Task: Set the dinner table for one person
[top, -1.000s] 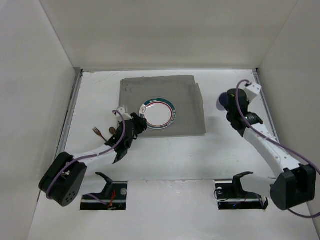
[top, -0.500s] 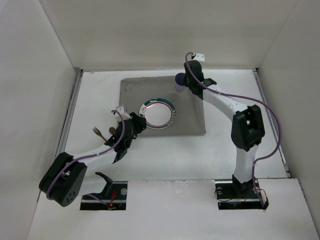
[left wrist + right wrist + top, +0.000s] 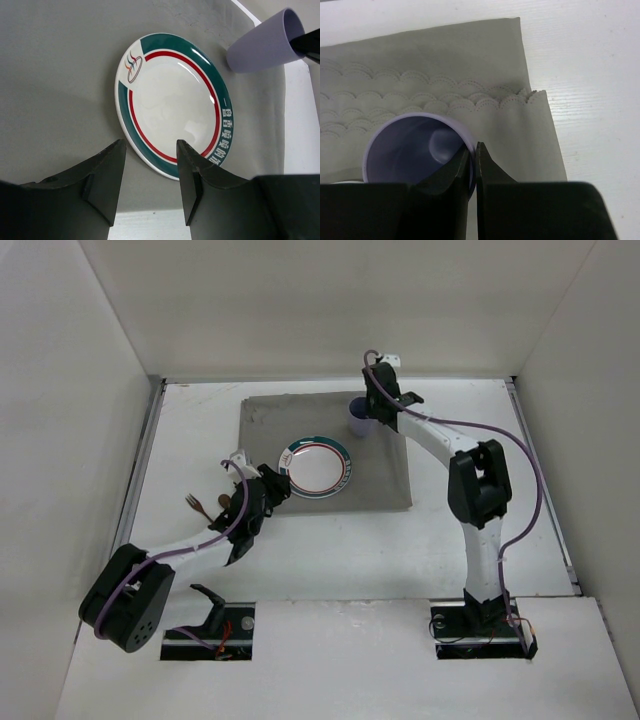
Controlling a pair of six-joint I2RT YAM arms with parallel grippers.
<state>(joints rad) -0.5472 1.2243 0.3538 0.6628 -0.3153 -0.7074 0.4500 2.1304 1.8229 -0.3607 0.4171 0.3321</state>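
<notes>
The white dinner table (image 3: 330, 550) carries a grey cloth mat (image 3: 290, 415). A white plate (image 3: 315, 466) with a green and red rim lies on the mat. My left gripper (image 3: 275, 485) is open and empty just off the plate's near-left rim. In the left wrist view the gripper (image 3: 150, 170) frames the rim of the plate (image 3: 170, 105). My right gripper (image 3: 372, 412) is shut on the rim of a lilac cup (image 3: 360, 418) over the mat's far right part. One finger is inside the cup (image 3: 405, 150) and one outside. I cannot tell whether the cup touches the mat.
A brown fork (image 3: 192, 502) and spoon (image 3: 225, 502) lie on the bare table left of the mat, beside my left arm. Metal rails run along the table's side edges. White walls close in on three sides.
My right arm has swung from the table's right side to the mat's far right part, carrying the lilac cup. My left arm has hardly moved.
</notes>
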